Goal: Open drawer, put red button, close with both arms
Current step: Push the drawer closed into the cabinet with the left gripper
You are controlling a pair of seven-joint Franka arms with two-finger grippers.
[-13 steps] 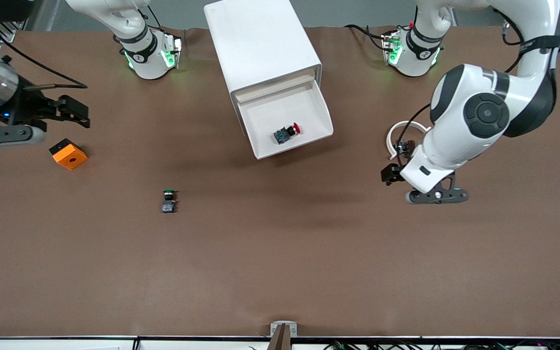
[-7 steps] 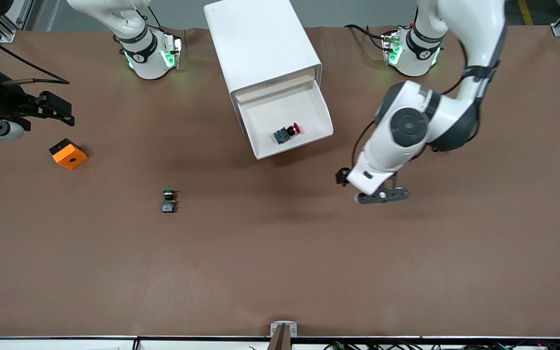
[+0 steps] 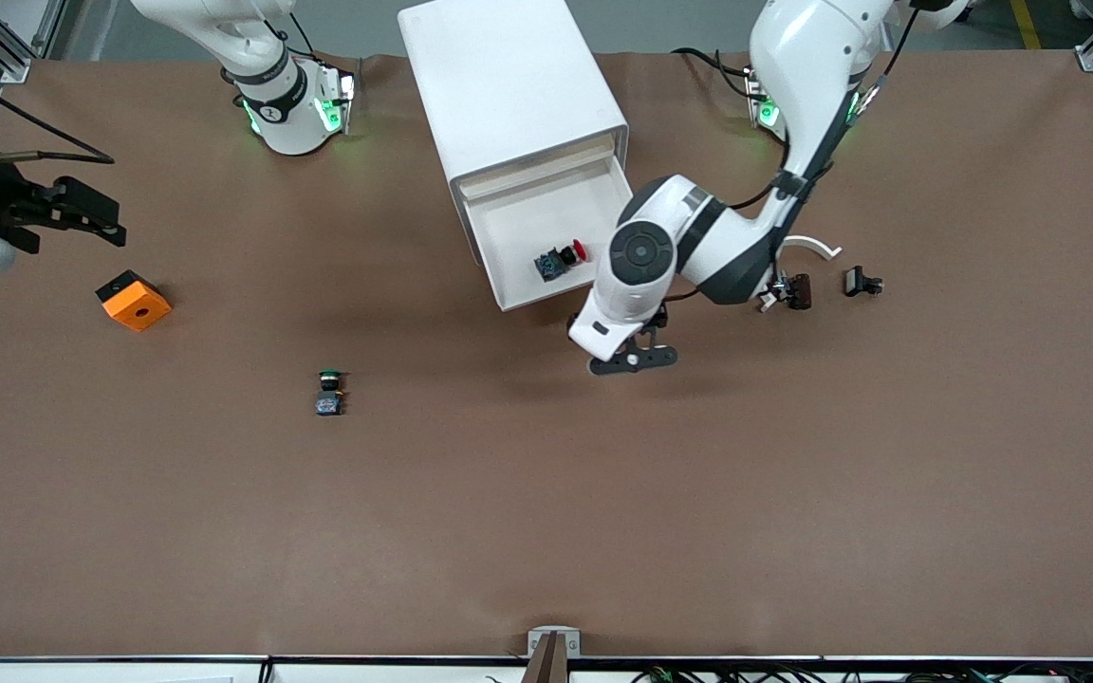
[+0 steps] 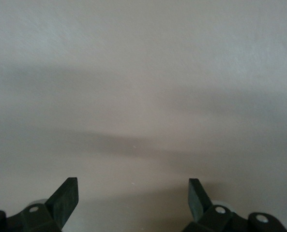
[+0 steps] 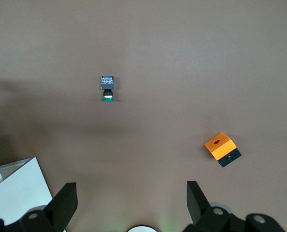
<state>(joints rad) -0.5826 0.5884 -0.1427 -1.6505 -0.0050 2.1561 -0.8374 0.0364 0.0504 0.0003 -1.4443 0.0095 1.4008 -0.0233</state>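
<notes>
So the left arm (image 3: 698, 247) swung a long way in from its own end of the table, and the left gripper (image 3: 630, 360) now sits right by the front corner of the open drawer (image 3: 518, 223), over bare table. That uncovered a small black clip-looking thing (image 3: 861, 282), I think, and a white ring piece (image 3: 812, 249). The right gripper (image 3: 82, 211) slid further toward the table edge.

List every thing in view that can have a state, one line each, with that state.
drawer: pulled open, red button inside.
red button: lying on its side in the drawer.
green button: on the table, untouched.
orange block: on the table.
left claw: open, empty, beside the drawer's front.
right claw: open, empty, waiting near the orange block.
</notes>
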